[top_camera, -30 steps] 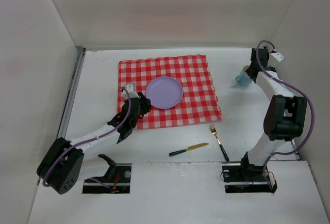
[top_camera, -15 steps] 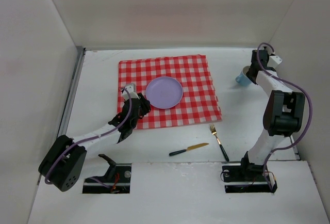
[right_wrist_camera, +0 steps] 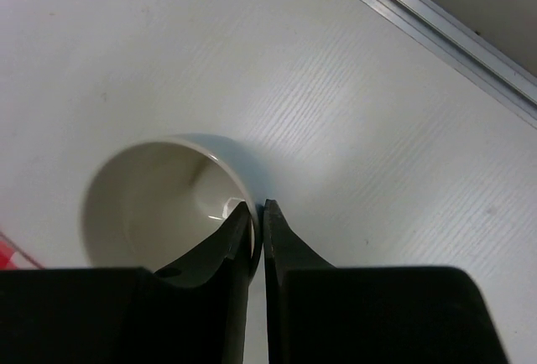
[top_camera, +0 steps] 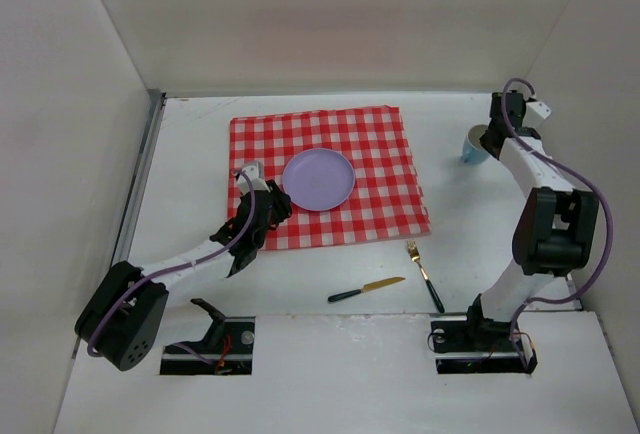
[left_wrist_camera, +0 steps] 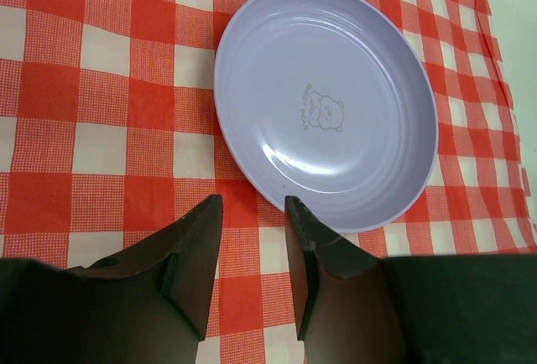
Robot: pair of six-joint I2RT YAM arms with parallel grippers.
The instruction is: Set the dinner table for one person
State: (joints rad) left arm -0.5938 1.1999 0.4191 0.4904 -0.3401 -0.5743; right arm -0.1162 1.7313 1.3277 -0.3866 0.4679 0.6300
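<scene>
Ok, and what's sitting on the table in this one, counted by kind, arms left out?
checked cloth: 1
plate: 1
cup: 1
knife: 1
fork: 1
Total: 5

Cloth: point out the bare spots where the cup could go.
Free on the cloth: the far strip beyond the plate, and the right side between plate and cloth edge. Crowded: the near-left corner, where the left gripper hovers by the plate's rim.
</scene>
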